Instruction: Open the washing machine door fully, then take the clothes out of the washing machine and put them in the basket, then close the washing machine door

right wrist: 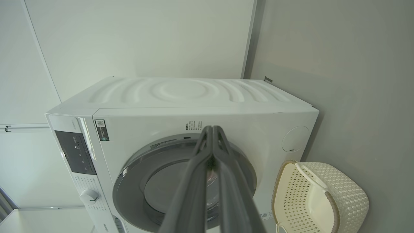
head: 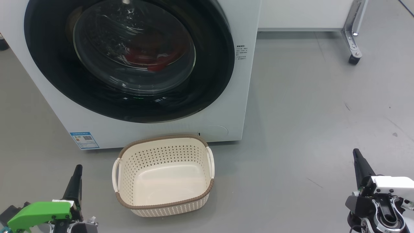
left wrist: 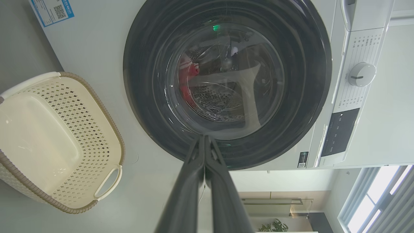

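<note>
No wording can be read. A blue label with a QR code stands at the lower left corner of the washing machine front; small dark print beside the washing machine door is illegible.

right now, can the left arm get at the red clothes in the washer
Probably not. The clothes sit behind the shut door, visible through its glass, and the left gripper hangs closed, low beside the basket. The door has to open first.

Left pincer dark, green housing, seemingly screwed; right pincer dark, white housing.
</note>
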Tool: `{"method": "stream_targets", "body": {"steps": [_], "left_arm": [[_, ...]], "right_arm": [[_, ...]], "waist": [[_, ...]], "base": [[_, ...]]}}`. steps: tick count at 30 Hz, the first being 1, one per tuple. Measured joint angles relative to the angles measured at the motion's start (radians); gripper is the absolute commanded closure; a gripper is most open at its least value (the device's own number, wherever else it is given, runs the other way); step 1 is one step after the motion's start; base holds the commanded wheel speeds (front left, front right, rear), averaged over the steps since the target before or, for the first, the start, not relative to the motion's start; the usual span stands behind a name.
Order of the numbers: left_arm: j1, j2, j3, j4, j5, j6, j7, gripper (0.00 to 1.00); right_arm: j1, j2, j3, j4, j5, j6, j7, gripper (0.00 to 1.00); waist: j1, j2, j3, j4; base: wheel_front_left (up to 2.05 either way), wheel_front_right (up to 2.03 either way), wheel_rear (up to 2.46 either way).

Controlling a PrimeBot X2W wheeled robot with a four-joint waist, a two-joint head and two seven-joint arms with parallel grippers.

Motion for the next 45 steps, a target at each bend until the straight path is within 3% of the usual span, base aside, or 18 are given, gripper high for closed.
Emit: {"method": "stream_targets", "body": {"steps": [45], "left_arm": [[0.000, -0.003, 0.003, 0.000, 0.003, 0.000, 0.001, 1.00]], "right_arm": [[0.000, 0.002, -0.005, 0.000, -0.005, 0.000, 0.002, 1.00]], "waist": [[0.0000, 0.0000, 0.000, 0.000]], "base": [[0.00, 0.00, 0.00]]}}
